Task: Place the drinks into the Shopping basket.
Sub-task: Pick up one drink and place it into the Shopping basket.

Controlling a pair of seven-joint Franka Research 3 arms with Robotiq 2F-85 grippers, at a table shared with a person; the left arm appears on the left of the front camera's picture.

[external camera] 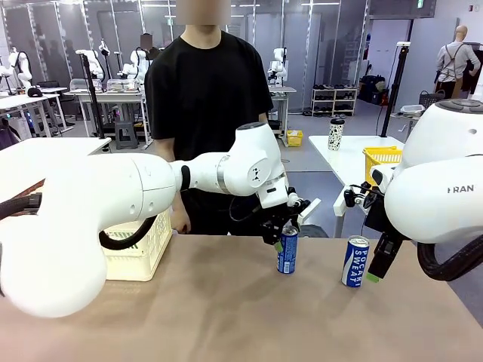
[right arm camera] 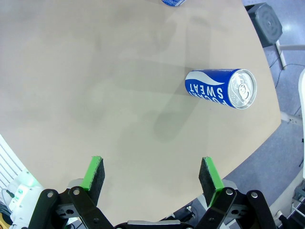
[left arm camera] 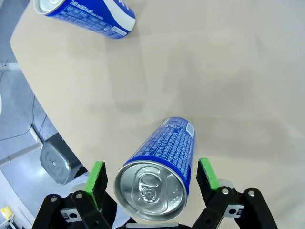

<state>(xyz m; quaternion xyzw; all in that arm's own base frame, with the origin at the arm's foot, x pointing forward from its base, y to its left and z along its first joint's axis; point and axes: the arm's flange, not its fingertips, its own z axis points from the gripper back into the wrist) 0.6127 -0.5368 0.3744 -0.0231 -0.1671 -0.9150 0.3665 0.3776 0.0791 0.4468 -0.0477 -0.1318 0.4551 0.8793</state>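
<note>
My left hand (left arm camera: 152, 179): pads apart, one on each side of the blue can (left arm camera: 167, 148), a gap showing on both sides; nothing clamped yet.
Can at my left hand: upright on the table (left arm camera: 200, 71), its top between my pads.
My right hand (right arm camera: 151, 176): apart and empty; the second can (right arm camera: 220, 88) stands ahead of it, off to one side.
Shopping basket (external camera: 143, 253): well apart from my left hand, back beneath my own arm.
Risk: my pads sit high, near the rim; closing off-centre could tip the can, or it could slip on the lift.
</note>
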